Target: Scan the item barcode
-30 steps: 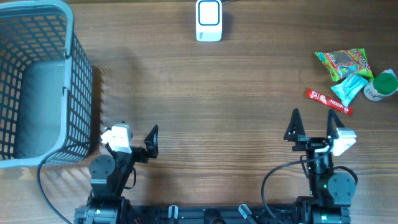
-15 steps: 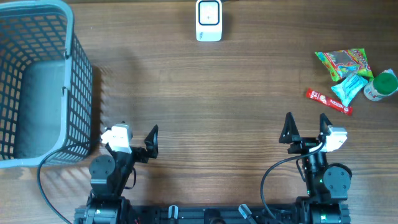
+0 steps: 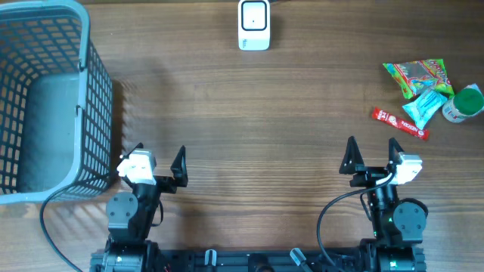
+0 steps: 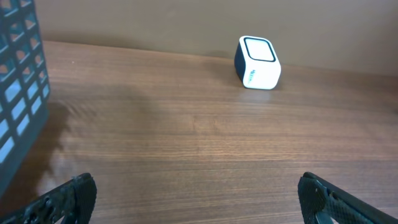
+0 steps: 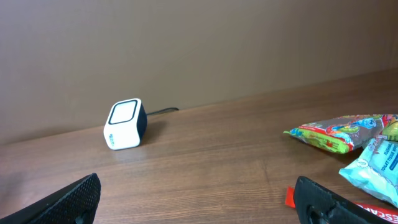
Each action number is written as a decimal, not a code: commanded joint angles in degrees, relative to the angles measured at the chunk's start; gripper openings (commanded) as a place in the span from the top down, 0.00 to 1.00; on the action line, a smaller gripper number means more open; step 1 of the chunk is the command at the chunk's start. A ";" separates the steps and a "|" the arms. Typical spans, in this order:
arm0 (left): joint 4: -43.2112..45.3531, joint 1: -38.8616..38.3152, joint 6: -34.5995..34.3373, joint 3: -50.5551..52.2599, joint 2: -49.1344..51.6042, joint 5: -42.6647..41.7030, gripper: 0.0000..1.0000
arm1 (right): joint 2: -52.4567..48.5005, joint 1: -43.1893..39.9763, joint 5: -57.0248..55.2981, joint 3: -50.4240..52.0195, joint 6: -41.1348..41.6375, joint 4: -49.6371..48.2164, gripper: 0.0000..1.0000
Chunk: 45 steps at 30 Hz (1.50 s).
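Currently both arms sit at the near edge of the table (image 3: pixel 249 113), well apart. Left gripper (image 3: pixel 156 155): jaws spread wide, nothing between them. Right gripper (image 3: pixel 372 149): same, wide and empty.

Scanner (image 3: pixel 254 24): at the far edge, about mid-table, well clear of both arms. A white block with a dark-framed window on its top face, the window tilted up. From overhead its long axis runs near to far. A dark cable leaves its far side (seen only in the right wrist view).

Items: a cluster at the far right, none held.
- Red bar (image 3: pixel 399 123): lies flat, long axis diagonal, far-left end to near-right end. Nearest of the items to the right gripper.
- Blue pack (image 3: pixel 423 108): touches or overlaps the bar's right part.
- Green pack (image 3: pixel 418 77): just beyond the blue one, lying flat.
- Green-lidded cup (image 3: pixel 464 103): at the frame edge, partly cut off.

No barcode can be made out on any item; the print is too small.

Basket (image 3: pixel 83 91): grey mesh, far left, cut off by the frame.

Right wrist view: the bar shows only as red slivers at the bottom edge, and the cup barely shows.
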State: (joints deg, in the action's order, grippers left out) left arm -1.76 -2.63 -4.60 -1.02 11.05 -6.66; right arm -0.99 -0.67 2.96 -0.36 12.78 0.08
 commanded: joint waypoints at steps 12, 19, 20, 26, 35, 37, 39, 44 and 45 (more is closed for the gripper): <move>-2.84 -0.11 1.57 0.70 -10.86 4.63 0.00 | 0.79 0.22 -0.35 0.07 0.90 -0.15 0.00; -2.78 -0.26 0.90 0.70 -10.86 4.59 0.00 | 0.79 0.22 -0.35 0.07 0.90 -0.15 0.00; -2.78 -0.26 0.92 0.70 -10.86 4.61 0.00 | 0.79 0.22 -0.35 0.07 0.87 -0.15 0.00; -2.80 -0.26 4.39 0.70 -10.86 4.17 0.00 | 0.79 0.22 -0.35 0.07 0.90 -0.15 0.00; -2.75 -0.24 4.33 0.70 -10.86 3.96 0.00 | 0.79 0.22 -0.35 0.07 0.90 -0.15 0.00; -2.62 -0.20 4.35 0.70 -10.86 3.96 0.00 | 0.79 0.22 -0.35 0.07 0.90 -0.15 0.00; -2.60 -0.20 4.33 0.70 -10.86 3.98 0.00 | 0.79 0.22 -0.35 0.07 0.87 -0.15 0.00; -2.60 -0.20 4.33 0.70 -10.82 3.98 0.00 | 0.79 0.22 -0.35 0.07 0.87 -0.15 0.00; -2.60 -0.20 4.33 0.70 -10.82 3.96 0.00 | 0.79 0.22 -0.35 0.07 0.90 -0.15 0.00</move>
State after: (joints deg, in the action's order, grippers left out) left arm -4.47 -2.63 -1.15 -0.86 0.80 -2.83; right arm -0.93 -0.67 2.96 -0.34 12.80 0.08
